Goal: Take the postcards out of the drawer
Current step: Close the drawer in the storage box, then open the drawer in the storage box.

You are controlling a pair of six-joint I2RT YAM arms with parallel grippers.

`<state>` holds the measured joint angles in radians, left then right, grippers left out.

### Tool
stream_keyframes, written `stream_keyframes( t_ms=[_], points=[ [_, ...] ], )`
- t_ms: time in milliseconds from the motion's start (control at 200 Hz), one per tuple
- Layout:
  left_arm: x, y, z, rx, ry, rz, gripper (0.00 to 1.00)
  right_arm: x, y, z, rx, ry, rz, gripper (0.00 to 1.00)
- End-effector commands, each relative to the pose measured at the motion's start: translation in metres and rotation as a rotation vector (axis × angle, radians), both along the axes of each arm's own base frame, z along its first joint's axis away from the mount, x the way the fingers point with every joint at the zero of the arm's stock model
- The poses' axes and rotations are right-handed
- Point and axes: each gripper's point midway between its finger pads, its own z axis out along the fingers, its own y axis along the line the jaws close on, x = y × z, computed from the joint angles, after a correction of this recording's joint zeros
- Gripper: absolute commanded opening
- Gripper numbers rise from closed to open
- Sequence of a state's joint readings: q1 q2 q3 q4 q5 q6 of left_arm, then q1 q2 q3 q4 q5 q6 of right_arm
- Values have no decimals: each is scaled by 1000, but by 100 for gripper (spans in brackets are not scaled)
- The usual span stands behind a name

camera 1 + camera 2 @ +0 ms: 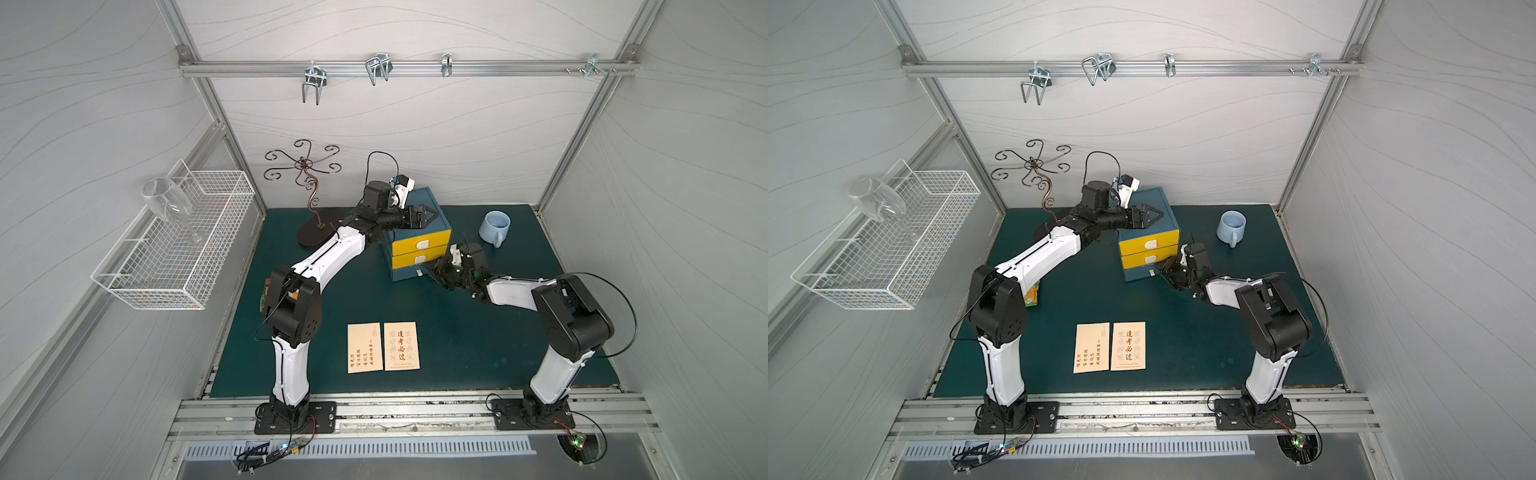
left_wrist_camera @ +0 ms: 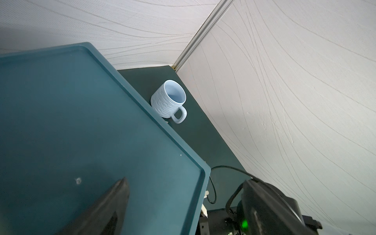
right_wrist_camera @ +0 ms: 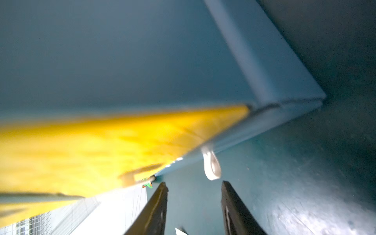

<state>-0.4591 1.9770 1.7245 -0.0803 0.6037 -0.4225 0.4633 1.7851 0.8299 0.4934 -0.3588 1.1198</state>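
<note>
Now two flat cream cards (image 1: 365,349) are laid at the mat's (image 1: 457,353) front edge; left claw (image 1: 430,216) and right claw (image 3: 193,183) are spread.

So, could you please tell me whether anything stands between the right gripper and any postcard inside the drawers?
Yes, the drawer fronts: both yellow drawers look shut, so no card inside shows. The right gripper, open and empty, sits low at the cabinet front, by a white pull loop.

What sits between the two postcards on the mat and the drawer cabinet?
Bare green mat only, between postcards and cabinet, in both top views.
</note>
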Motion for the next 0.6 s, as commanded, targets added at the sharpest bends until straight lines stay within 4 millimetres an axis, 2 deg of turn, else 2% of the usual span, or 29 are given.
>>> stream_keyframes(
  t_ms=[0,295,490,595],
  points=[
    [-23,14,-99,136,328,13,92,1,5,-12,111,15,-15,47],
    [-25,17,-99,137,332,13,94,7,10,-33,330,-17,-74,50],
    [-26,17,-103,139,343,12,94,2,14,-49,321,10,-69,52],
    [-26,17,-104,140,345,12,95,3,17,-50,324,12,-60,47]
  ],
)
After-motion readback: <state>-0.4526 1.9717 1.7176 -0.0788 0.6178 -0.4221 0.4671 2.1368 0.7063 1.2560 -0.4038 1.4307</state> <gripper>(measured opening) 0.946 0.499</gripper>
